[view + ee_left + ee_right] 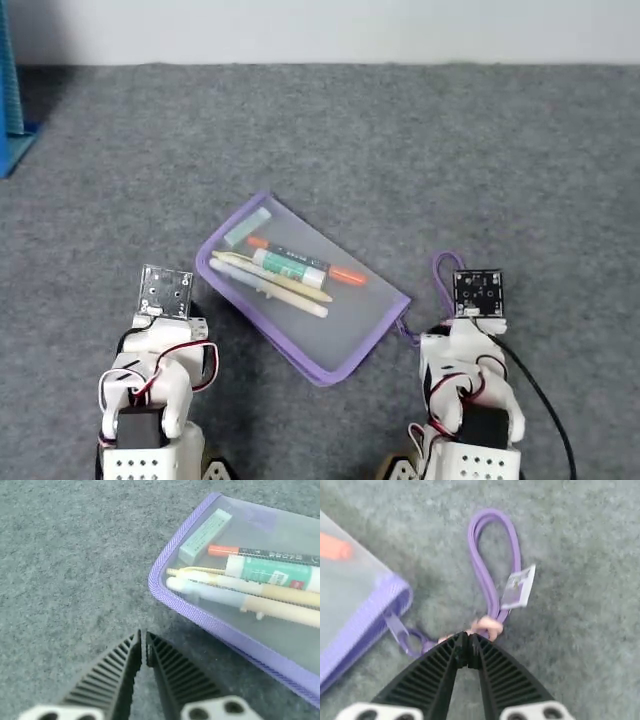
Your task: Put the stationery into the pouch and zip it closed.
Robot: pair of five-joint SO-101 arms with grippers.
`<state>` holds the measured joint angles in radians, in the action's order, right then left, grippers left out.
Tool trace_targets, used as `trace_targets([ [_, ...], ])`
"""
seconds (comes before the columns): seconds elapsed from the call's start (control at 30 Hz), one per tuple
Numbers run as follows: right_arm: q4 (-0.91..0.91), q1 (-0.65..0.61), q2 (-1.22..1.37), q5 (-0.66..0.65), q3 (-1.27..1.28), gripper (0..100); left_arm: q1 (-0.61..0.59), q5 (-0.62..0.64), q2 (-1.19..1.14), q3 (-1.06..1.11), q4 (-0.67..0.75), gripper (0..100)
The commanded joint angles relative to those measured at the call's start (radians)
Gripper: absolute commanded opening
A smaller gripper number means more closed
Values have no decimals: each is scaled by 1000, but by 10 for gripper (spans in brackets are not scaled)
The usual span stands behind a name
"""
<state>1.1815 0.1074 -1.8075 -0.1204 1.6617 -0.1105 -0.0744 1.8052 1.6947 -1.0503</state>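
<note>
The translucent pouch (255,318) with purple trim lies flat on the grey carpet between my two arms. Inside it lie a pale green eraser (247,227), an orange-tipped pen (345,273), a glue stick (290,265) and pale pens (270,285). My left gripper (142,639) is shut and holds nothing, a short way off the pouch's corner edge (180,537). The eraser (205,536) and glue stick (270,572) show through the wall. My right gripper (468,639) is shut, its tips just short of a pink knot (485,626) on the purple strap loop (490,560). The zipper pull (400,630) sits at the pouch's corner (370,615).
A white tag (519,586) hangs on the strap. The strap loop (443,275) lies right of the pouch. A blue object (10,90) stands at the far left edge, and a white wall (320,30) runs along the back. Open carpet stretches beyond the pouch.
</note>
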Motion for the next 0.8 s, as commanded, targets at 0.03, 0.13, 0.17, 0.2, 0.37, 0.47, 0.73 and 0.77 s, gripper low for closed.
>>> trace_targets([
  [0.03, 70, 5, -8, 6, 20, 9, 2, -12, 11, -10, -37, 16],
  [0.13, 114, 5, -8, 2, 20, 9, 0, -12, 11, -10, -106, 16],
  [0.17, 130, 5, -8, 0, 20, 9, 0, -12, 11, -10, -126, 17],
  [0.2, 130, 5, -8, 0, 20, 9, -3, -12, 11, -10, -146, 17],
  [0.37, 128, 5, -8, 0, 20, 9, -6, -9, 11, -10, -207, 16],
  [0.47, 128, 5, -8, 0, 20, 9, -69, -12, 11, -10, -207, 16],
  [0.73, 128, 5, -8, 0, 20, 9, -227, -8, 14, -10, -187, 16],
  [0.77, 128, 5, -8, 0, 20, 9, -227, -8, 12, -10, -184, 16],
])
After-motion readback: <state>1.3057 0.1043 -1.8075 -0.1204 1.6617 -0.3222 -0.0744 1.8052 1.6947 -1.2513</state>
